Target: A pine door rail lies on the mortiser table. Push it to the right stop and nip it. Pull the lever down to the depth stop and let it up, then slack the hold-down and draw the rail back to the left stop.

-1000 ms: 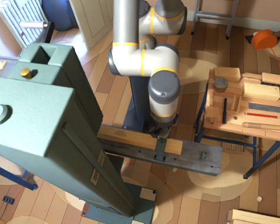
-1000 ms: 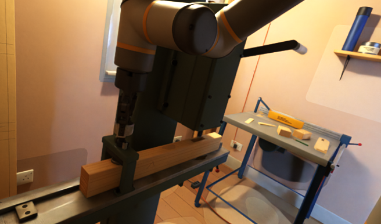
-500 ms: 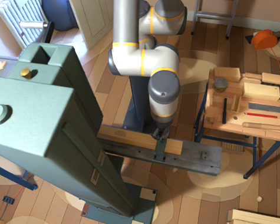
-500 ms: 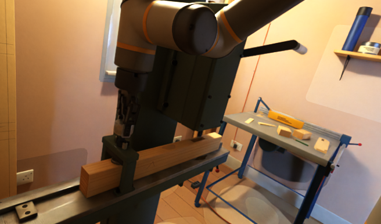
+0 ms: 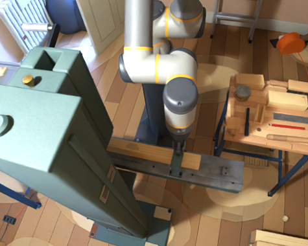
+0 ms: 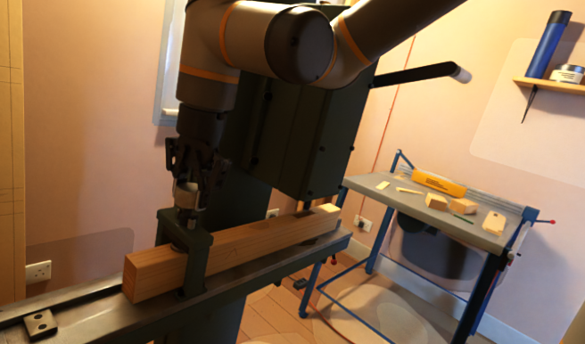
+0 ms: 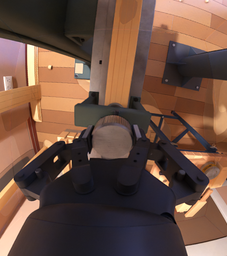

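On the grey mortiser table (image 5: 197, 171) the pine rail (image 6: 232, 246) lies lengthwise under the green machine head (image 5: 51, 129). A dark green hold-down yoke (image 7: 111, 115) straddles the rail near its end, and a block stop (image 5: 225, 170) is bolted to the table a short way beyond that end. The yoke's round knurled knob (image 7: 112, 137) is held by my closed gripper (image 7: 112, 136), which points straight down on it from above. The black lever with a white tip (image 6: 419, 73) sticks out level from the head's far side.
The machine head and column rise close beside my wrist. A blue-legged workbench (image 5: 275, 113) loaded with wood blocks and tools stands past the table's end. A second blue stand (image 6: 441, 206) with offcuts stands on the other side, and my arm's pedestal (image 5: 151, 110) is behind the table.
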{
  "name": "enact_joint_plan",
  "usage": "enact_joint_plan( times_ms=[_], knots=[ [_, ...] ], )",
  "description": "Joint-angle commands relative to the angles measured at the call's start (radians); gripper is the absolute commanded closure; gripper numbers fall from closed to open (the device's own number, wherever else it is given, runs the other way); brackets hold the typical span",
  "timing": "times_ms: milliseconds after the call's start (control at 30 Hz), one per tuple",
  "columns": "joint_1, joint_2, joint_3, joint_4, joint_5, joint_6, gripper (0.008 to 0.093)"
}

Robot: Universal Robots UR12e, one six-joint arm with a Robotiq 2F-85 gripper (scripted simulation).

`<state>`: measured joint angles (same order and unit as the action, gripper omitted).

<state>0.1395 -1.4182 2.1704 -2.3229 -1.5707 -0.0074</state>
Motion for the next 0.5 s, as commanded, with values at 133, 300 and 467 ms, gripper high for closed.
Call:
enact_joint_plan(
  times_ms=[133,300,467],
  knots=[
    [0.000,-0.001,-0.001,0.000,0.000,-0.168,0.0934],
    [0.000,-0.001,-0.001,0.000,0.000,-0.339,0.0934],
    [0.000,-0.001,-0.001,0.000,0.000,-0.505,0.0934]
  ],
)
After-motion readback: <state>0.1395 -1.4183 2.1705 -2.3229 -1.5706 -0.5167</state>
